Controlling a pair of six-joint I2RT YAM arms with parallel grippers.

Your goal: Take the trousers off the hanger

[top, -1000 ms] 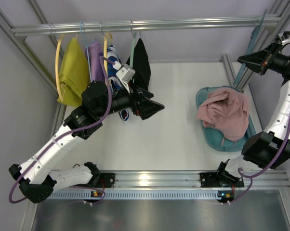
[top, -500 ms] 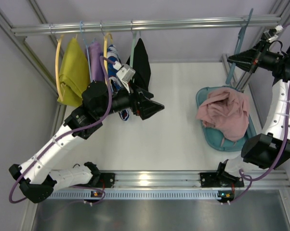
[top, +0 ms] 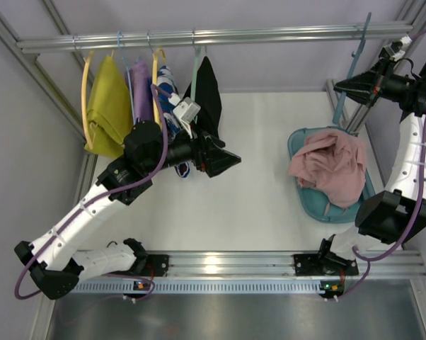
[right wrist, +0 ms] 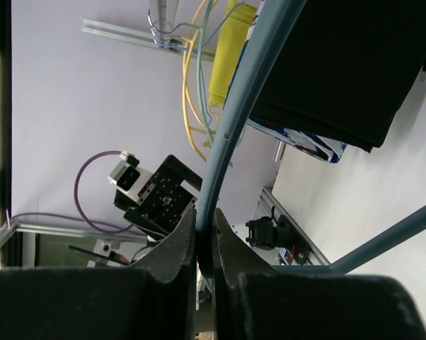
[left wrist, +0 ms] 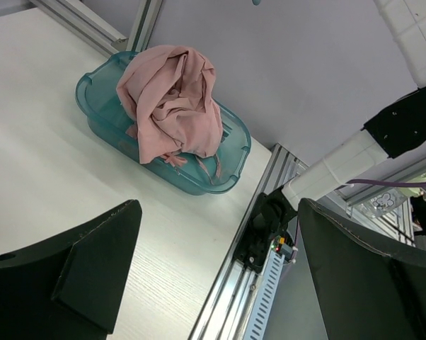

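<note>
Since a second ago the right arm (top: pixel 413 159) has swung the hanger (top: pixel 349 71) up and inward; its hook now sits at the right end of the rail (top: pixel 269 33), whether hooked on or only beside it I cannot tell. The left arm (top: pixel 93 205) has barely shifted. Nearest, over the counter (top: pixel 255 212), the left jaws stand wide apart and empty. Further right, one teal tub (top: pixel 295 147) holds the trousers (top: pixel 330 168), a single crumpled pink heap spilling over the rim, well apart from the hanger. Judgement: removal looks done, and only parking the bare hanger seems left. Beyond, the right jaws are clamped together on the hanger's thin bar. Farthest, on the rail's left: four hung garments, namely yellow-green (top: pixel 108 106), purple (top: pixel 140 88), blue-patterned (top: pixel 167 81) and black (top: pixel 209 92), with two yellow hangers (top: pixel 89 92) and one pale green hanger (top: pixel 196 64). Count: two arms, one teal hanger, one tub.
</note>
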